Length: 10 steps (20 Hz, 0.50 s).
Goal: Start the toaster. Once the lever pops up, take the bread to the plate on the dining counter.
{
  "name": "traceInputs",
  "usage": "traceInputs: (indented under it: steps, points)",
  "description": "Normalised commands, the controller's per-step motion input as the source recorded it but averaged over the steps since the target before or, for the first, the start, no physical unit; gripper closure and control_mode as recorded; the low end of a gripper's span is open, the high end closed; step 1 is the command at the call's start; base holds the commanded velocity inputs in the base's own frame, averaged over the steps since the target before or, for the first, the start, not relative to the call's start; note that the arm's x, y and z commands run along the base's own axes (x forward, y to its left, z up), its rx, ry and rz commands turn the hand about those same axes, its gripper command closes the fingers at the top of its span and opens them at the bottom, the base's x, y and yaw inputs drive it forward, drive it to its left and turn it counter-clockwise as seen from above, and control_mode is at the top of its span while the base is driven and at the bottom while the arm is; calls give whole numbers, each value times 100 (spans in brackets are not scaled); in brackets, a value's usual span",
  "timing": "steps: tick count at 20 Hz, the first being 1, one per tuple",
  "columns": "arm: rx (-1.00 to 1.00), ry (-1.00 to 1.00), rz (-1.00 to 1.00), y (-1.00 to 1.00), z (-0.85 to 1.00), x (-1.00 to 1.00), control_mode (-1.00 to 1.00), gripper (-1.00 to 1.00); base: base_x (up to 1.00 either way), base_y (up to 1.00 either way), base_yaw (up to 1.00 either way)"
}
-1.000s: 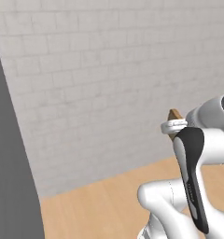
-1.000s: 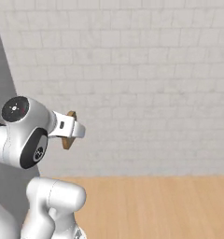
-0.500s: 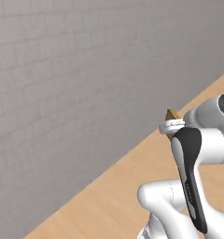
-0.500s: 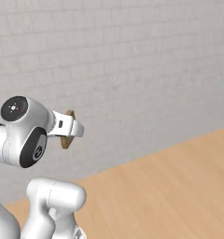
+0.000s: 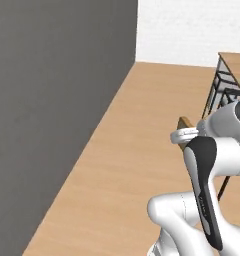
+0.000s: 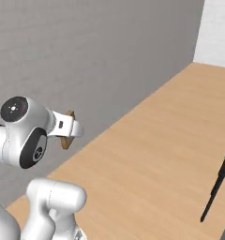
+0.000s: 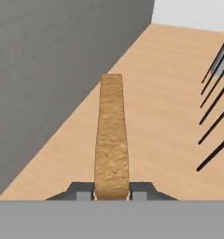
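My gripper (image 7: pixel 112 192) is shut on the bread (image 7: pixel 111 135), a tan slice with a darker crust, seen edge-on and pointing away from the hand. In the left base view the bread (image 5: pixel 184 123) sticks up from the gripper (image 5: pixel 182 133), held high in front of the arm. A corner of the bread (image 6: pixel 65 141) also pokes out beside the gripper (image 6: pixel 67 132) in the right base view. What looks like the dining counter (image 5: pixel 235 61), a light-wood top, shows at the far right. The toaster and the plate are out of view.
A tall dark grey wall (image 5: pixel 52 100) runs along the left, with wooden floor (image 5: pixel 142 130) stretching ahead to a white brick wall (image 5: pixel 192 30). Black stool legs (image 5: pixel 221 89) stand under the wood top, and black stool legs (image 7: pixel 216 107) show on the right.
The whole picture has swung as the base turns: the white brick wall gave way to a grey wall, open floor and stools. The bread stays in the shut gripper.
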Motion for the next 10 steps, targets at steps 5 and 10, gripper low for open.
traceInputs:
  steps: [5,10]
  points:
    - [0,0,0,0,0,0,100,100,52,0,-71]
    - [0,0,0,0,0,0,100,100,90,1,-38]
